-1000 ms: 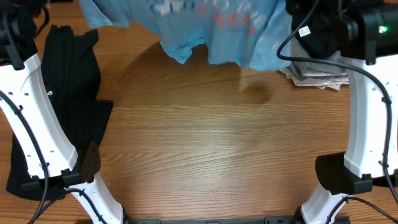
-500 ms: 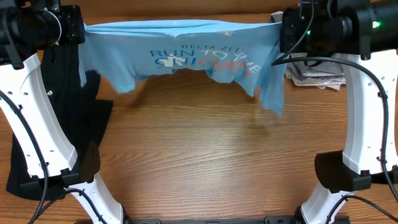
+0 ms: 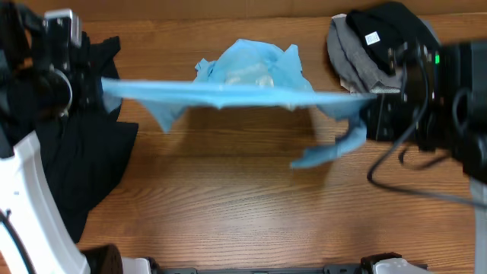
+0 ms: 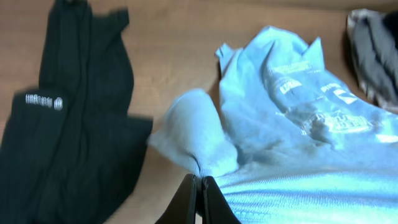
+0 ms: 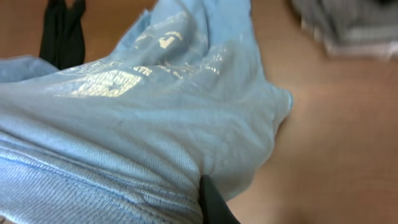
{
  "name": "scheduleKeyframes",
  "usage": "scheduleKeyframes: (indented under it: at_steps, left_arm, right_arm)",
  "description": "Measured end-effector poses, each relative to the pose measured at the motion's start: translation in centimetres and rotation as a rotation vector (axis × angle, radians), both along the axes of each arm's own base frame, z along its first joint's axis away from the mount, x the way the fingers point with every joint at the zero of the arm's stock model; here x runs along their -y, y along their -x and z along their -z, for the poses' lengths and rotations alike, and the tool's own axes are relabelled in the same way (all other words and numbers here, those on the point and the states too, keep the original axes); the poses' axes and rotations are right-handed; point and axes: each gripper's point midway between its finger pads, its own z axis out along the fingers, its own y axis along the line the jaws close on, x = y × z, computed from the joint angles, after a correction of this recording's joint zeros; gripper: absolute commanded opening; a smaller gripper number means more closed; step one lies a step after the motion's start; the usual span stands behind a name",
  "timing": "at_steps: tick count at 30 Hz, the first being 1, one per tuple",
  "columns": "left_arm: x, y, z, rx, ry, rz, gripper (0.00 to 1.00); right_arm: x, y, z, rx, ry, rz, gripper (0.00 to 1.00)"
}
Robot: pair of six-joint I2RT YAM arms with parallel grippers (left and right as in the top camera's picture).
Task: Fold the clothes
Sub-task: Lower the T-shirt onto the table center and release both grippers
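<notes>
The light blue T-shirt point(image 3: 251, 72) hangs stretched between my two grippers above the table, its top edge a taut band and its lower part bunched on the wood behind. My left gripper point(image 4: 199, 186) is shut on the shirt's left edge point(image 4: 298, 143). My right gripper point(image 5: 208, 193) is shut on the shirt's right edge point(image 5: 137, 118); only one dark finger shows. In the overhead view the left gripper point(image 3: 103, 87) and the right gripper point(image 3: 365, 103) hold the band's ends. The long black garment point(image 3: 84, 152) with a small white logo point(image 4: 42, 100) lies at the left.
A pile of grey and black garments point(image 3: 373, 46) sits at the back right and also shows in the right wrist view point(image 5: 348, 25). Bare wood table point(image 3: 243, 205) lies in front of the shirt.
Both arms have swung forward and down with the shirt. It hung spread with the print showing; now its top edge is pulled taut and its body lies bunched on the table behind.
</notes>
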Motion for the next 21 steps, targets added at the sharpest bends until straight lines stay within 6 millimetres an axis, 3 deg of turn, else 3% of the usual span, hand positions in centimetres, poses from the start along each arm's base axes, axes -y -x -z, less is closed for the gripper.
scheduleKeyframes:
  at_steps: [3, 5, 12, 16, 19, 21]
  left_arm:
    - [0.2, 1.6, 1.6, -0.056, 0.008, -0.004, 0.04]
    - [0.2, 1.9, 3.7, -0.13, 0.022, -0.007, 0.04]
    - [0.2, 2.2, 13.6, -0.433, 0.076, -0.008, 0.07]
    - [-1.0, 2.7, 17.8, -0.524, 0.044, -0.037, 0.27]
    - [-1.8, 3.5, 20.1, -0.581, 0.024, -0.064, 0.29]
    - [-2.1, 3.7, 21.1, -0.603, 0.016, -0.068, 0.29]
  right_arm:
    - [0.2, 2.6, 2.8, -0.079, -0.013, 0.013, 0.04]
    - [0.1, 3.7, 5.0, -0.14, -0.024, 0.02, 0.04]
    - [-0.3, 5.7, 13.1, -0.387, -0.054, 0.085, 0.04]
    - [0.3, 6.7, 15.8, -0.484, -0.048, 0.154, 0.1]
    - [0.8, 7.3, 17.0, -0.534, -0.043, 0.201, 0.13]
    - [0.8, 7.9, 17.4, -0.568, -0.043, 0.225, 0.21]
